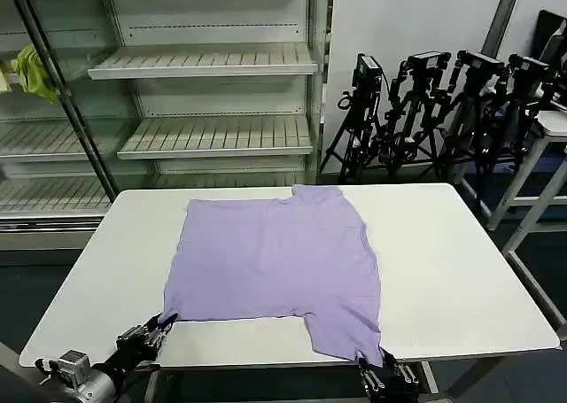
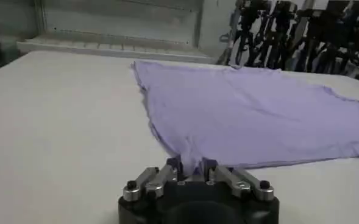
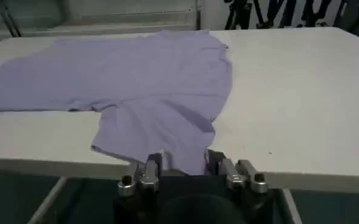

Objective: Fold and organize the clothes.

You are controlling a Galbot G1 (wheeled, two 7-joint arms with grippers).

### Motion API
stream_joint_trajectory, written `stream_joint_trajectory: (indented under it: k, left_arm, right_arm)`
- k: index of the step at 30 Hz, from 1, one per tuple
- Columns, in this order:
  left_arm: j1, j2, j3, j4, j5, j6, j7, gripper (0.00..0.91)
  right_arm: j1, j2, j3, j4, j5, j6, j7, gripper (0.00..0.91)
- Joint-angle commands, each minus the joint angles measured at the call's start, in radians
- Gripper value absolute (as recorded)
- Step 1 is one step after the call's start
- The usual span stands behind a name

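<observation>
The lavender T-shirt [image 1: 275,252] lies spread flat on the white table [image 1: 461,270], plain side up, with one sleeve reaching the near edge. My left gripper [image 1: 162,325] sits at the near left corner of the shirt. In the left wrist view the left gripper [image 2: 191,165] is shut on that corner, and the T-shirt [image 2: 258,109] rises into a small peak at the pinch. My right gripper [image 1: 376,368] is at the table's near edge by the sleeve. In the right wrist view the right gripper [image 3: 183,163] stands open, the sleeve hem of the T-shirt [image 3: 149,79] lying between its fingers.
Behind the table stands an empty shelf unit [image 1: 213,137], with a yellow-green cloth [image 1: 34,71] hanging at its left. Several black tripods [image 1: 434,111] crowd the back right. Bare tabletop flanks the shirt on both sides.
</observation>
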Motion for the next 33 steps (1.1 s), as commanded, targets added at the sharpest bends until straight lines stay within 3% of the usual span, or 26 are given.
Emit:
stream_joint_trajectory:
  k: [1, 3, 7, 20, 33]
  left_arm:
    - [0.002, 0.001, -0.004, 0.000, 0.004, -0.002, 0.001, 0.121]
    - [0.001, 0.001, -0.004, -0.001, 0.005, -0.003, 0.002, 0.060]
    - [0.000, -0.003, -0.004, -0.002, 0.016, -0.009, 0.010, 0.060]
    - [0.028, -0.006, -0.018, -0.020, 0.040, -0.051, 0.030, 0.060]
    - [0.174, -0.016, -0.099, -0.134, 0.043, -0.052, 0.031, 0.060]
  right_arm:
    - [0.001, 0.002, -0.008, -0.010, 0.001, -0.003, -0.002, 0.262]
    - [0.000, 0.001, -0.008, -0.010, 0.000, -0.003, -0.002, 0.171]
    - [-0.009, -0.002, -0.002, -0.006, -0.008, -0.002, -0.007, 0.000]
    - [-0.068, -0.017, 0.031, 0.053, -0.017, 0.002, -0.011, 0.000]
    - [-0.209, -0.069, 0.126, 0.152, -0.020, 0.007, -0.012, 0.000]
